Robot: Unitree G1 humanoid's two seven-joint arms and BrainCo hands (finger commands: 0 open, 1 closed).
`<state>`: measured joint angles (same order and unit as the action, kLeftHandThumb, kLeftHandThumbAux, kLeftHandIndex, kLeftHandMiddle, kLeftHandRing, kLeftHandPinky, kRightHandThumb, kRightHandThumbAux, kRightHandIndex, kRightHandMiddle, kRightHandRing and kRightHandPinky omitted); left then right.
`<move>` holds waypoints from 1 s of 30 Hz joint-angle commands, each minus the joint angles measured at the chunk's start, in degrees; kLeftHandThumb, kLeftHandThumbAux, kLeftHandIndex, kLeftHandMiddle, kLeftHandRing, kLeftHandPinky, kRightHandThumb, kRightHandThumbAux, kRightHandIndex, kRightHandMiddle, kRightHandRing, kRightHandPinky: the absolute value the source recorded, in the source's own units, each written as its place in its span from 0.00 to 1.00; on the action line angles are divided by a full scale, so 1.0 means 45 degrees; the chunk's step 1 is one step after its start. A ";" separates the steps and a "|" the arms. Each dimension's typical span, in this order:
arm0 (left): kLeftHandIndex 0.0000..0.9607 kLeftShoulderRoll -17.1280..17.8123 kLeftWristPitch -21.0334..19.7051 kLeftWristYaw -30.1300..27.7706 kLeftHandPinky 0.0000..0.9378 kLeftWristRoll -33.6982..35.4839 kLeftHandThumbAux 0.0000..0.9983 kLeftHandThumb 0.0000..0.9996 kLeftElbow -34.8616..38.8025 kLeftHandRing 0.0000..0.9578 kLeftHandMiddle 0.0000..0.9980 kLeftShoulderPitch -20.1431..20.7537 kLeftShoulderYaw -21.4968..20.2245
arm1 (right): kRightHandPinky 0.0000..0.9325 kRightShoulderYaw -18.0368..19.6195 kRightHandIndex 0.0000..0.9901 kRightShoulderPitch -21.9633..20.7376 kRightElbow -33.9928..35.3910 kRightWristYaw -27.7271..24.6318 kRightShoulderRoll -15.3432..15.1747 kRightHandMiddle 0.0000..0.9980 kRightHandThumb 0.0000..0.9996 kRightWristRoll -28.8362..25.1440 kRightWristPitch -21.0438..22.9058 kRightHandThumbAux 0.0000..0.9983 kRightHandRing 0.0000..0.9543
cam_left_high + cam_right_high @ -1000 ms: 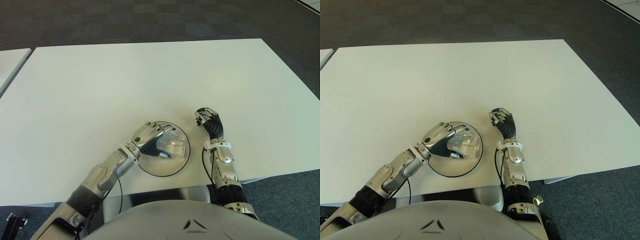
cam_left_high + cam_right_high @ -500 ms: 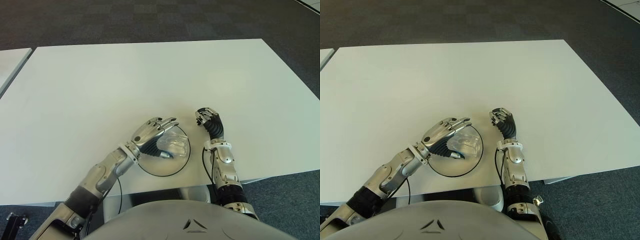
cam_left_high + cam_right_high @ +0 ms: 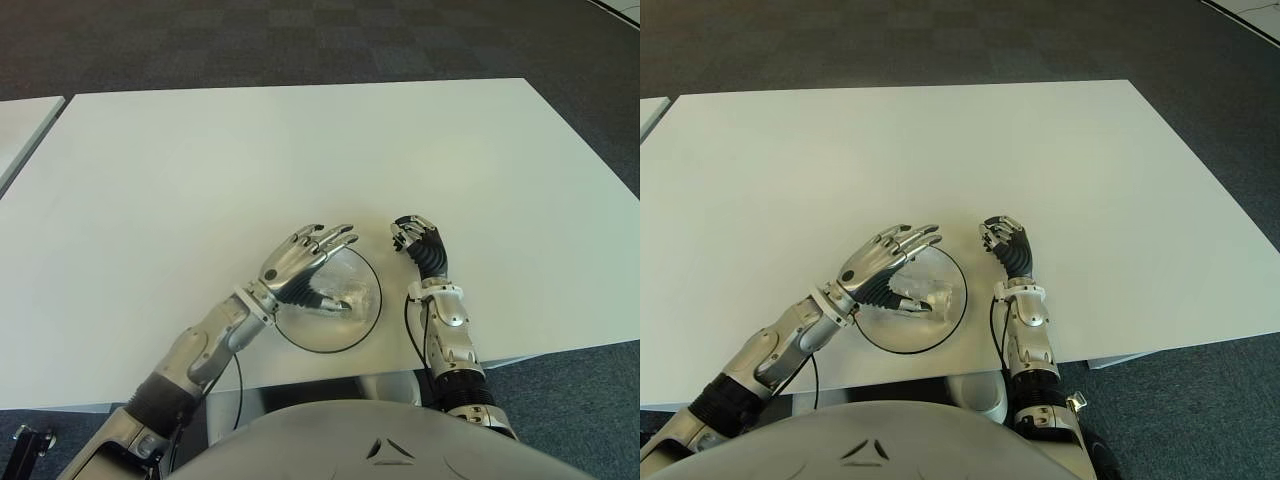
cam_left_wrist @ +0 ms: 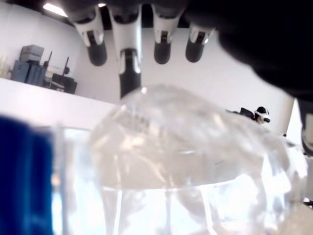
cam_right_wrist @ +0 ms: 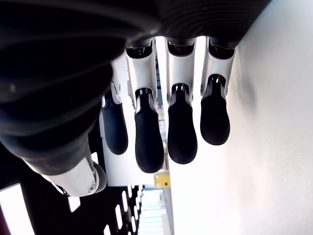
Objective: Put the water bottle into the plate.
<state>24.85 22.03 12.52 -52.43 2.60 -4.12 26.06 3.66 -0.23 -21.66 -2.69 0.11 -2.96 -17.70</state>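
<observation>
Left hand (image 3: pixel 300 268): fingers spread and extended forward, holding nothing, thumb angled toward the robot's right.
Left arm: forearm reached diagonally forward and rightward.
Right hand (image 3: pixel 418 241): fingers curled inward, holding nothing.
Right arm: forearm pointed nearly straight forward.

The water bottle (image 3: pixel 345 290) lies in the plate (image 3: pixel 330 343), near the table (image 3: pixel 300 150) front edge. The left hand (image 3: pixel 300 265) is over the plate's left part; the right hand (image 3: pixel 418 240) just right of it.
</observation>
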 commanded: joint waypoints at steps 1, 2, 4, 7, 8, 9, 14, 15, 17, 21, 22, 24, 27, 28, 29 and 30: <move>0.00 -0.0016 0.0074 0.0452 0.00 -0.0251 0.33 0.03 -0.0055 0.00 0.00 -0.0178 0.0023 | 0.72 0.0001 0.44 0.0283 -0.0295 0.0014 0.0054 0.67 0.71 -0.0028 0.0265 0.73 0.69; 0.00 -0.0025 0.0095 0.0525 0.00 -0.0254 0.32 0.03 -0.0067 0.00 0.00 -0.0177 0.0022 | 0.72 0.0002 0.44 0.0283 -0.0298 0.0011 0.0054 0.67 0.71 -0.0030 0.0259 0.73 0.69; 0.00 -0.0044 0.0162 0.0682 0.00 -0.0220 0.31 0.04 -0.0088 0.00 0.00 -0.0173 0.0008 | 0.72 0.0001 0.44 0.0276 -0.0296 0.0028 0.0052 0.67 0.71 -0.0016 0.0265 0.73 0.69; 0.00 -0.0137 0.0395 0.0967 0.00 0.0080 0.29 0.06 -0.0141 0.00 0.00 -0.0212 -0.0069 | 0.73 0.0013 0.44 0.0259 -0.0328 0.0109 0.0062 0.67 0.71 0.0028 0.0246 0.73 0.69; 0.00 -0.0160 0.0453 0.1029 0.00 0.0143 0.28 0.07 -0.0162 0.00 0.00 -0.0219 -0.0088 | 0.73 0.0015 0.44 0.0254 -0.0339 0.0126 0.0064 0.67 0.71 0.0036 0.0241 0.73 0.70; 0.00 -0.0182 0.0572 0.1125 0.00 0.0278 0.28 0.07 -0.0148 0.00 0.00 -0.0253 -0.0135 | 0.73 0.0019 0.44 0.0250 -0.0346 0.0135 0.0067 0.67 0.71 0.0036 0.0238 0.73 0.70; 0.00 -0.0341 0.0951 0.1453 0.00 0.0748 0.26 0.09 -0.0215 0.00 0.00 -0.0357 -0.0306 | 0.72 0.0029 0.44 0.0239 -0.0365 0.0143 0.0091 0.66 0.71 0.0010 0.0189 0.73 0.70; 0.00 -0.0364 0.0982 0.1481 0.00 0.0790 0.25 0.09 -0.0232 0.00 0.00 -0.0367 -0.0326 | 0.72 0.0033 0.44 0.0233 -0.0377 0.0136 0.0093 0.66 0.71 -0.0002 0.0178 0.73 0.69; 0.00 -0.0419 0.1007 0.1558 0.00 0.0858 0.25 0.08 -0.0214 0.00 0.00 -0.0429 -0.0386 | 0.71 0.0040 0.44 0.0222 -0.0397 0.0121 0.0097 0.66 0.71 -0.0027 0.0162 0.73 0.69; 0.00 -0.0571 0.0951 0.1823 0.00 0.0829 0.24 0.07 -0.0153 0.00 0.00 -0.0593 -0.0517 | 0.71 0.0045 0.44 0.0210 -0.0410 0.0126 0.0096 0.66 0.71 -0.0031 0.0172 0.73 0.69; 0.00 -0.0665 0.0941 0.2038 0.00 0.0806 0.24 0.06 -0.0167 0.00 0.00 -0.0662 -0.0567 | 0.71 0.0046 0.44 0.0206 -0.0412 0.0141 0.0092 0.66 0.71 -0.0017 0.0176 0.73 0.69; 0.00 -0.0844 0.1022 0.2409 0.00 0.0878 0.23 0.04 -0.0244 0.00 0.00 -0.0753 -0.0652 | 0.71 0.0040 0.44 0.0207 -0.0406 0.0176 0.0081 0.66 0.71 0.0025 0.0180 0.73 0.69; 0.00 -0.1062 0.1594 0.2904 0.00 0.1452 0.23 0.01 -0.0444 0.00 0.00 -0.0929 -0.0806 | 0.72 0.0015 0.44 0.0217 -0.0376 0.0235 0.0063 0.66 0.71 0.0105 0.0197 0.73 0.69; 0.00 -0.1083 0.1895 0.3031 0.00 0.1736 0.23 0.01 -0.0501 0.00 0.00 -0.1026 -0.0862 | 0.72 0.0007 0.44 0.0218 -0.0369 0.0249 0.0058 0.66 0.71 0.0123 0.0210 0.73 0.69; 0.00 -0.1094 0.2106 0.3115 0.00 0.1921 0.22 0.01 -0.0547 0.00 0.00 -0.1088 -0.0902 | 0.72 0.0002 0.44 0.0219 -0.0364 0.0258 0.0056 0.66 0.71 0.0136 0.0219 0.73 0.69; 0.00 -0.1073 0.2421 0.3145 0.00 0.2402 0.22 0.00 -0.0514 0.00 0.00 -0.1389 -0.1033 | 0.72 -0.0004 0.44 0.0224 -0.0341 0.0266 0.0059 0.66 0.71 0.0144 0.0247 0.73 0.69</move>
<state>20.11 30.01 25.52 -45.24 1.52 -8.07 22.65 3.66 -0.32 -22.03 -1.87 0.16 -2.42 -18.20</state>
